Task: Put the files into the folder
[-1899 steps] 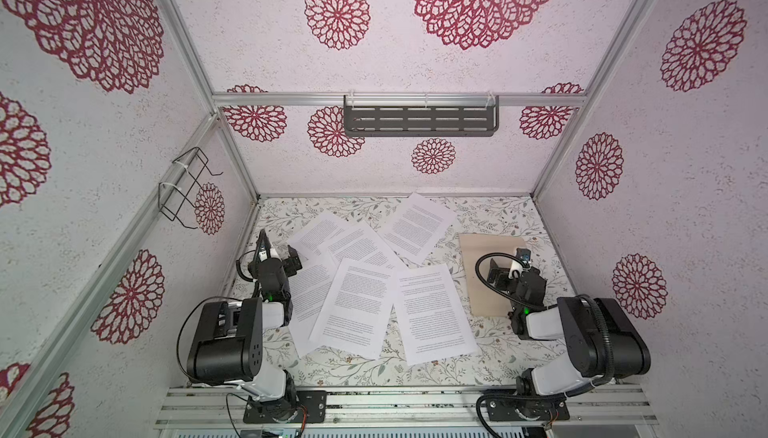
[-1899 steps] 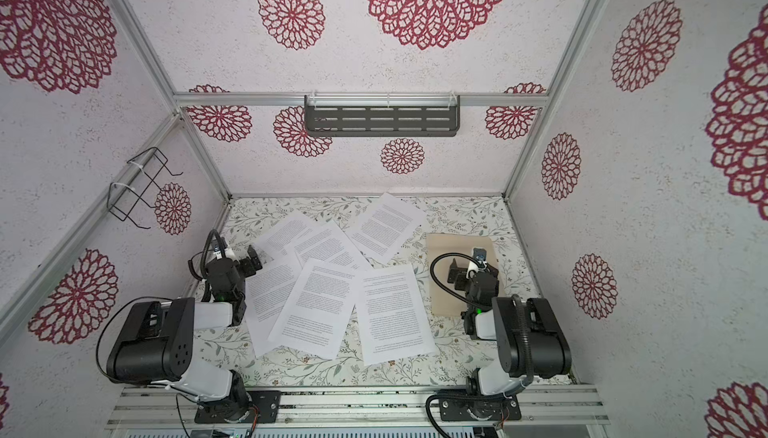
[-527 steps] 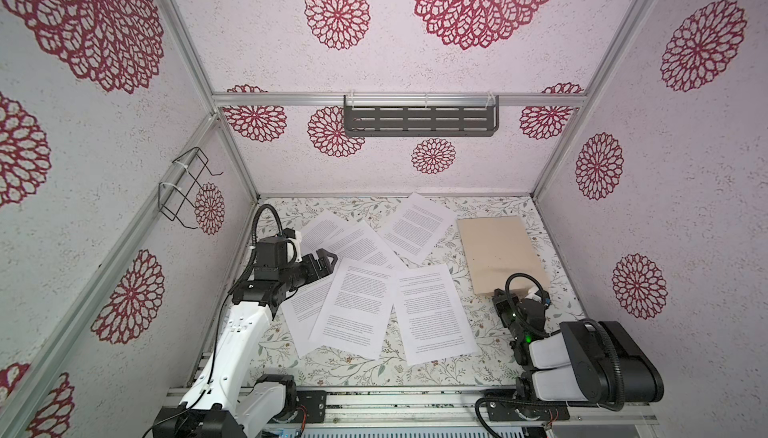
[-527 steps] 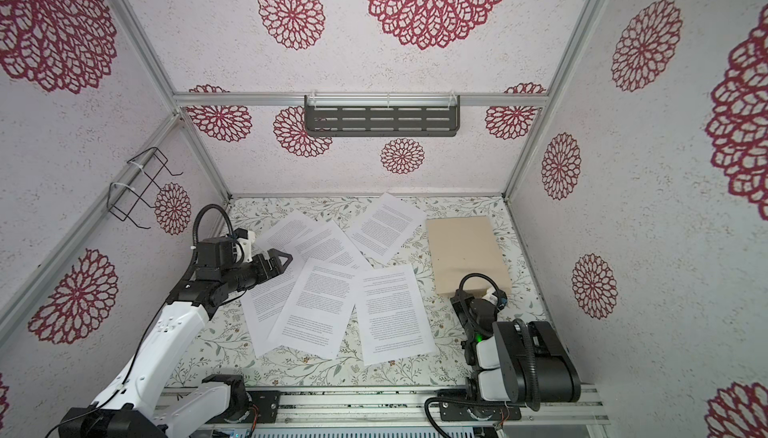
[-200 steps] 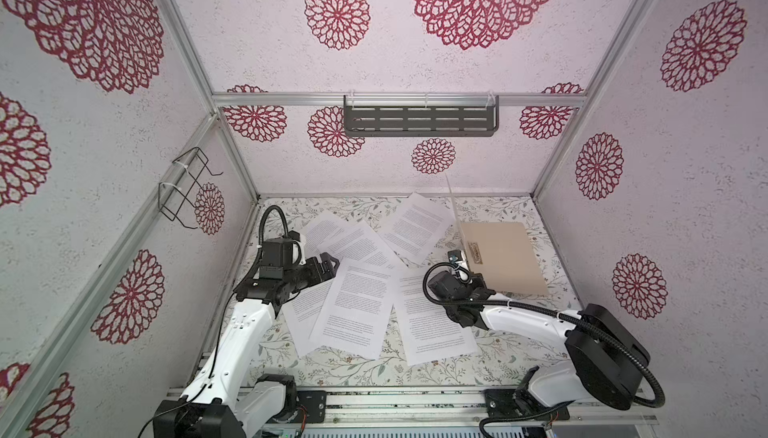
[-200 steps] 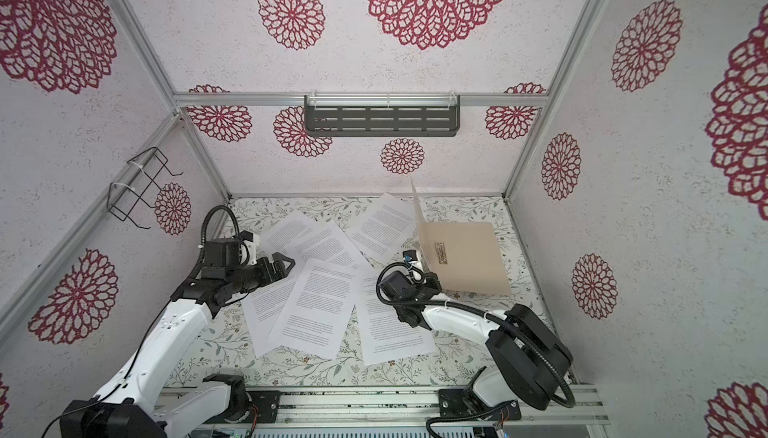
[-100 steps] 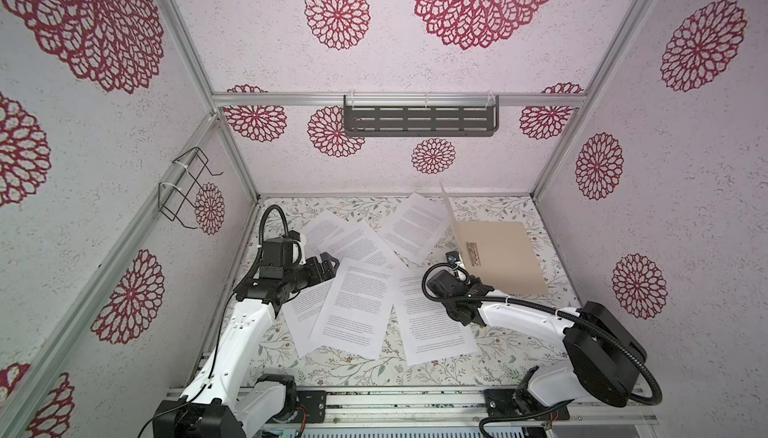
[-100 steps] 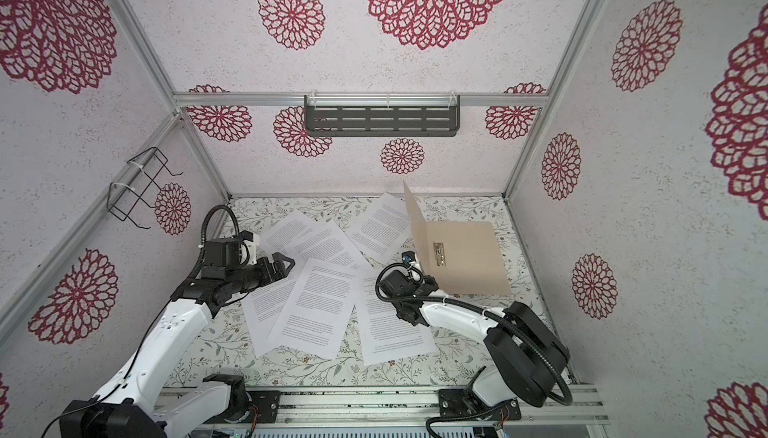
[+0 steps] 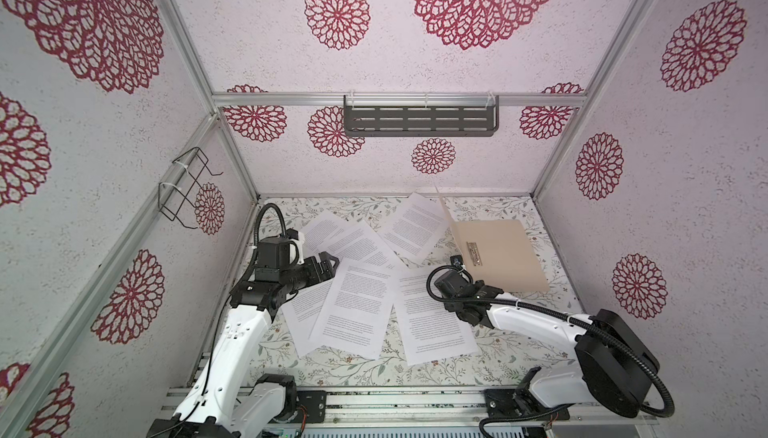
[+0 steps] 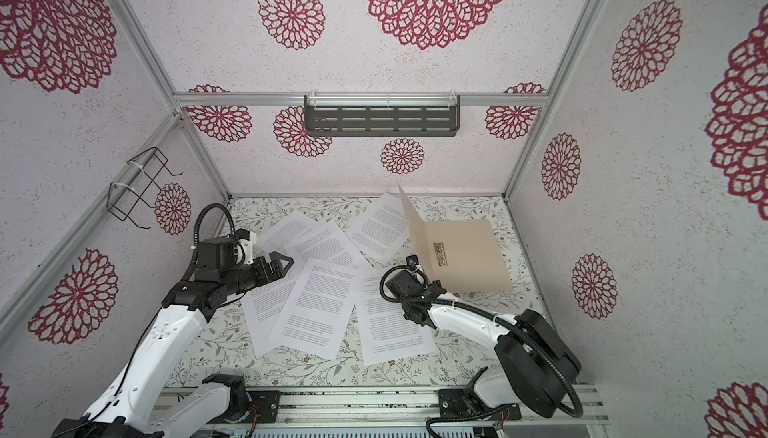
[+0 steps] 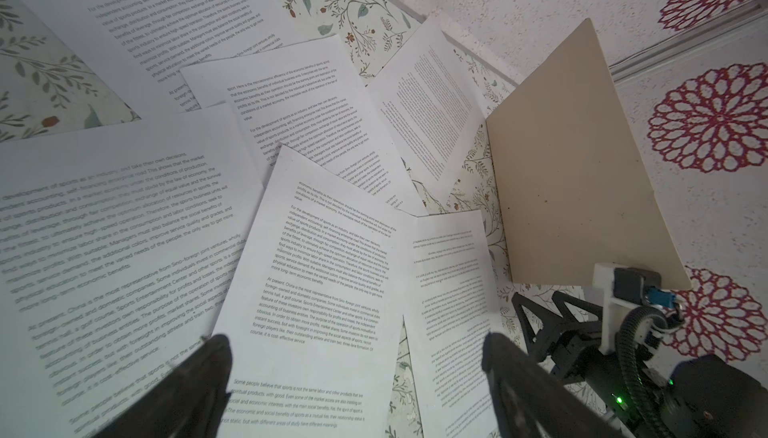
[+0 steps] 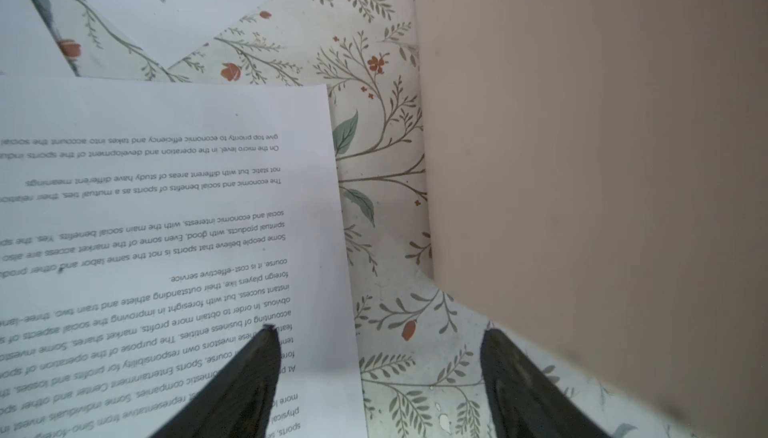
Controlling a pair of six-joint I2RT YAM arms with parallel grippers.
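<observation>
Several white printed files lie loose and overlapping on the floral table; the middle one partly covers its neighbours. The tan folder lies at the back right with its metal fastener showing. Its cover leaf stands almost upright, and nothing holds it. My right gripper is open and empty, low beside the folder's near left corner: one finger is over a sheet's edge, the other next to the cover. My left gripper hangs open above the left sheets.
Patterned walls close in the table on three sides. A grey slotted shelf hangs on the back wall and a black wire rack on the left wall. An aluminium rail with both arm bases runs along the front edge.
My right gripper has opened and let go of the folder's cover, which stays standing and leans slightly further to the left. The left arm has moved up.
</observation>
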